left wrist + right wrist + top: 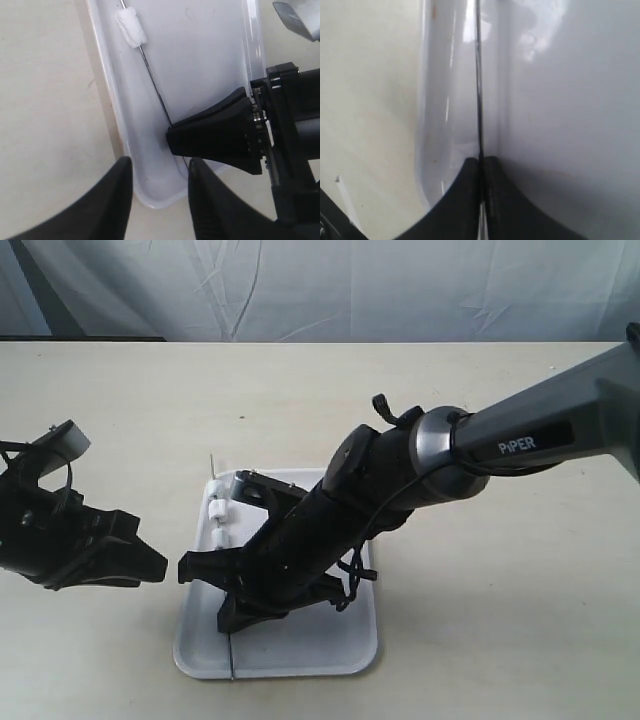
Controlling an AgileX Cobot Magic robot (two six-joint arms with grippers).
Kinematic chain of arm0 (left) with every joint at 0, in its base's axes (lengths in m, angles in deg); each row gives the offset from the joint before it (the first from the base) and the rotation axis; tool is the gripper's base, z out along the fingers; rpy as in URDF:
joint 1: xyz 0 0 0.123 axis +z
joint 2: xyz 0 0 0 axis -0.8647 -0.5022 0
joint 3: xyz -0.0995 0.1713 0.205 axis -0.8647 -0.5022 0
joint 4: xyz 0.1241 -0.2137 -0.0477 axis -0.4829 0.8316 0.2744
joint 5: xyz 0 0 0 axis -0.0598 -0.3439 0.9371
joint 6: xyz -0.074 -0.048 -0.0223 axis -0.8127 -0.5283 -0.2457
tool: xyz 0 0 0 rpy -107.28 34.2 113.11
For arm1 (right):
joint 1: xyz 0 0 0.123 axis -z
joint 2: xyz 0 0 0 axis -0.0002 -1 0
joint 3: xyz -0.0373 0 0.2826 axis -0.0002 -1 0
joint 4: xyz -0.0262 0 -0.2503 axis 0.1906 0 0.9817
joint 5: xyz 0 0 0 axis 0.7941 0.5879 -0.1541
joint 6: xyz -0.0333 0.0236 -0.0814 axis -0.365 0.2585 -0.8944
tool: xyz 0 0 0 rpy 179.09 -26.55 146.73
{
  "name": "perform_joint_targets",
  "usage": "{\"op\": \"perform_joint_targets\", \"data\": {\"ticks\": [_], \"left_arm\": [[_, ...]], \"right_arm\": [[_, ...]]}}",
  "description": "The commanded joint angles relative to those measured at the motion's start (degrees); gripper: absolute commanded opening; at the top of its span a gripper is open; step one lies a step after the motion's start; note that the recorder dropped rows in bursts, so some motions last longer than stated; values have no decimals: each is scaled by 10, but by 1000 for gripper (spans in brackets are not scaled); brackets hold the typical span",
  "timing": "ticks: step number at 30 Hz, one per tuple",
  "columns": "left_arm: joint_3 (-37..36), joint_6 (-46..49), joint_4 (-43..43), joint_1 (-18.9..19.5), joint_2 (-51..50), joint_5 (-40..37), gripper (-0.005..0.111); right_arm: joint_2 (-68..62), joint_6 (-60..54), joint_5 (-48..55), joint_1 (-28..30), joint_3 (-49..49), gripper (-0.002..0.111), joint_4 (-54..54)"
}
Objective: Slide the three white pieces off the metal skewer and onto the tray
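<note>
Grey tubular right arm (520, 440) with a black wrist section reaches in from the far right, sloping down and across to the left. The black two-fingered right gripper (481, 169) sits low, jaws pressed together, pinching a thin grey metal skewer (479, 100). Black left arm (45, 530) lies low at the left edge, pointing right. Black left gripper (159, 162) has fingers parted and grips nothing, its tips near the right gripper but apart.

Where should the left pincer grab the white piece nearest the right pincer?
Pinch that white piece across its round sides, straddling the skewer, from the tray's left rim. The skewer lies along that rim, right pincer shut on it, far tip free.
</note>
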Motion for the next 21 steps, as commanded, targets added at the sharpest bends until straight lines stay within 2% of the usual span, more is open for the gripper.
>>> {"op": "perform_joint_targets", "data": {"ticks": [1, 11, 16, 21], "left_arm": [[-2, 2, -2, -3, -2, -1, 37], [-2, 2, 10, -2, -2, 3, 37], [-2, 2, 70, -2, -2, 15, 37], [-2, 0, 167, -2, -2, -30, 37]], "right_arm": [[-4, -5, -17, -2, -3, -1, 13], [52, -19, 16, 5, -3, -1, 54], [101, -14, 75, 5, -19, -1, 111], [172, -14, 58, 5, -106, -1, 125]]}}
